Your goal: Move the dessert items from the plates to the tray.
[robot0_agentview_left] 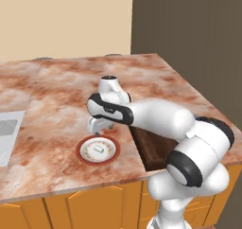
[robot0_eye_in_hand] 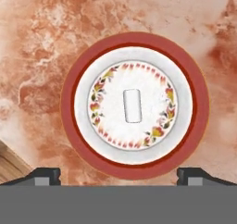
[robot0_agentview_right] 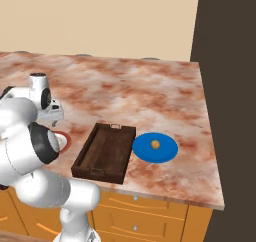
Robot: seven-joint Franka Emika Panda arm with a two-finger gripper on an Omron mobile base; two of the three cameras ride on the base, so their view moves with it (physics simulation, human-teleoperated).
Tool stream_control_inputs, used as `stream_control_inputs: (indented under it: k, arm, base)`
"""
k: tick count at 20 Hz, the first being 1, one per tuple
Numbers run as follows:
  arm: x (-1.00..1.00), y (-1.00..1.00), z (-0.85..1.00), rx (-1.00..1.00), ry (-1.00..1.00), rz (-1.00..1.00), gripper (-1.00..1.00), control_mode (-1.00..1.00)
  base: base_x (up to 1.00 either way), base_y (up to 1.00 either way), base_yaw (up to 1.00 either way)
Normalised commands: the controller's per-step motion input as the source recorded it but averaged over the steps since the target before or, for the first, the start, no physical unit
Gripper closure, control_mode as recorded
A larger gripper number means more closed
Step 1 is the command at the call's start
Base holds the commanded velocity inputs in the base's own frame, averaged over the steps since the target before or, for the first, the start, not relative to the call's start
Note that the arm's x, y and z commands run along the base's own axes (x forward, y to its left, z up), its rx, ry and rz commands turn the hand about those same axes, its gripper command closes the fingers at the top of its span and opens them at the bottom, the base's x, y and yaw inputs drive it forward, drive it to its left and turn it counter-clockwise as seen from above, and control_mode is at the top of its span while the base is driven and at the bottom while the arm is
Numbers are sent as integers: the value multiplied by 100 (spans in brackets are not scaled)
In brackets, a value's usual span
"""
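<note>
A short white marshmallow cylinder (robot0_eye_in_hand: 132, 105) (robot0_agentview_left: 99, 148) lies on its side in the middle of the white plate with a red-brown rim (robot0_eye_in_hand: 134, 42) (robot0_agentview_left: 83, 145). My gripper (robot0_eye_in_hand: 118, 174) (robot0_agentview_left: 99, 127) hangs a little above this plate, open, with nothing between its fingers. The small golden-brown ball (robot0_agentview_right: 155, 144) rests at the centre of the bright blue plate (robot0_agentview_right: 167, 152). Between the two plates lies the dark brown wooden tray (robot0_agentview_right: 104, 154) (robot0_agentview_left: 150, 148), partly hidden by my arm in the left base view.
The marble counter's front edge (robot0_agentview_left: 71, 188) runs just below the rimmed plate. A sink edge (robot0_agentview_left: 9, 133) sits at the far left. A dark wall (robot0_agentview_right: 230, 86) bounds the counter's right end.
</note>
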Motion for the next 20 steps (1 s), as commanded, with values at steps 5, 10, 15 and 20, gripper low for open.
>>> stream_control_inputs:
  k: [5, 10, 15, 20]
  arm:
    - [38, 1, -41, 0, 2, 3, -100, -100]
    - [26, 8, -43, 0, 0, 2, -100, -100]
    - [0, 15, -25, 0, 0, 0, -100, -100]
    - [0, 15, -20, 0, 1, 0, -100, -100]
  base:
    - [0, 0, 0]
    - [0, 0, 0]
    - [0, 0, 0]
    - [0, 0, 0]
